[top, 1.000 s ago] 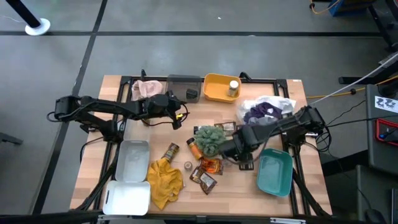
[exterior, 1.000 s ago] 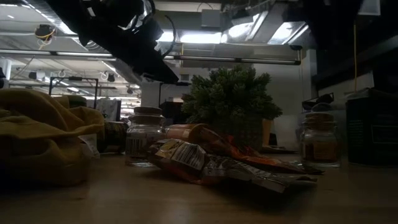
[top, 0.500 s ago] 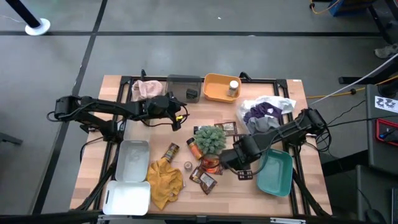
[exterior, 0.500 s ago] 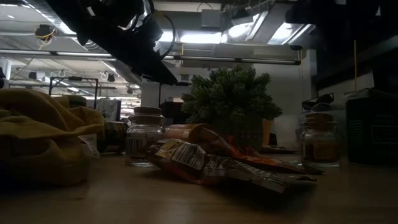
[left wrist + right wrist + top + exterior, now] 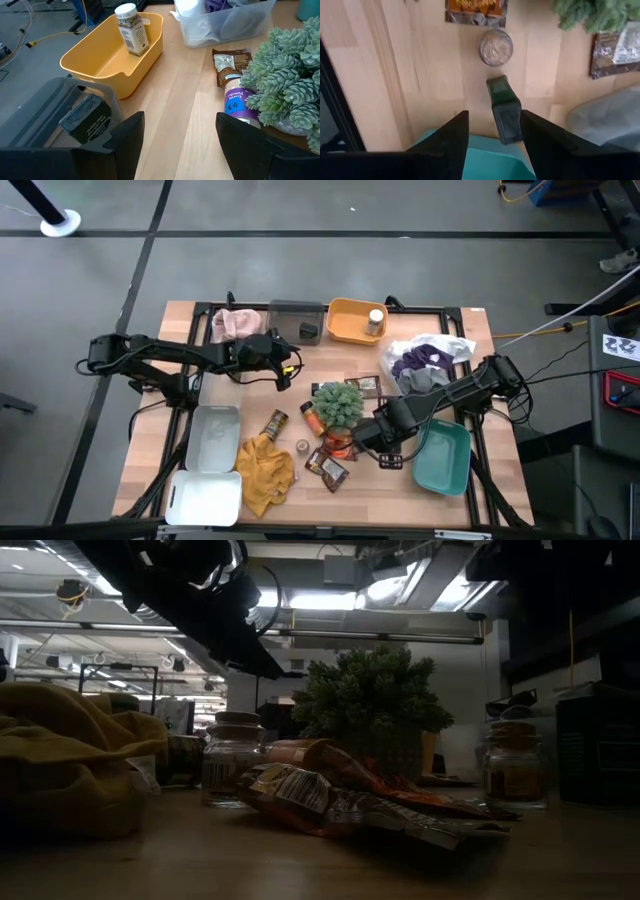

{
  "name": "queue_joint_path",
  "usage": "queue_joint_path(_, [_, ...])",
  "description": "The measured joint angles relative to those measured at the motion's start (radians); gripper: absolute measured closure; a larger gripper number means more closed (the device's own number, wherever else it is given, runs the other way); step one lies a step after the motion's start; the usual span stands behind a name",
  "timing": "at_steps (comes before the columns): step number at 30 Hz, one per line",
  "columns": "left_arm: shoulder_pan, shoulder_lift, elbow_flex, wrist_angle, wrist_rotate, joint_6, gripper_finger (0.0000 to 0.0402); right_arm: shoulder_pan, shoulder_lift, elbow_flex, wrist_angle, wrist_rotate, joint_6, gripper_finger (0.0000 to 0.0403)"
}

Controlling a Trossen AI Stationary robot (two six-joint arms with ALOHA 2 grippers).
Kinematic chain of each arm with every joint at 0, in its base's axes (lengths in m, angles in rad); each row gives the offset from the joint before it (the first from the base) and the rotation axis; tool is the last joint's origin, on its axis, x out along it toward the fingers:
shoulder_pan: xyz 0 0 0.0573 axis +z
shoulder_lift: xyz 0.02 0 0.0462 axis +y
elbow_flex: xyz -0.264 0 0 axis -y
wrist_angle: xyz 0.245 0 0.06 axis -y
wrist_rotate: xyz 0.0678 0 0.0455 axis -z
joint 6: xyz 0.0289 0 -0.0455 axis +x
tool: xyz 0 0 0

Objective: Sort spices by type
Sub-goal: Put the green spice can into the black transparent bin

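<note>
Right claw (image 5: 490, 131) part open over dark little box (image 5: 503, 110): light, rigid, slick; best pinched across narrow sides. Left claw (image 5: 175, 131) likewise part open, idle at worktop's ten o'clock.

Glossy packets (image 5: 350, 802) lie before a spiky plant (image 5: 372, 700).

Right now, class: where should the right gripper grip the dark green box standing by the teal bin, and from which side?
Probably from above, across the two long sides of the dark green box: it stands upright and narrow on the table between the open fingers of the right gripper; one end touches the teal bin, so avoid the ends.
</note>
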Motion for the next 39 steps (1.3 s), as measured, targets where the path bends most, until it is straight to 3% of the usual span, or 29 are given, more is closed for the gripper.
queue_joint_path(15, [0.0, 0.0, 0.0, -0.029, 0.0, -0.02, 0.017, 0.0, 0.061, 0.0, -0.111, 0.007, -0.01, 0.0127])
queue_joint_path(21, [0.0, 0.0, 0.0, -0.032, 0.0, -0.02, 0.017, 0.0, 0.07, -0.023, -0.107, 0.028, -0.011, 0.0123])
queue_joint_path(28, [0.0, 0.0, 0.0, -0.032, 0.0, -0.02, 0.017, 0.0, 0.072, -0.154, -0.106, -0.005, -0.063, 0.0123])
queue_joint_path(39, [0.0, 0.0, 0.0, -0.031, 0.0, -0.02, 0.017, 0.0, 0.072, -0.259, 0.015, 0.037, -0.144, 0.0123])
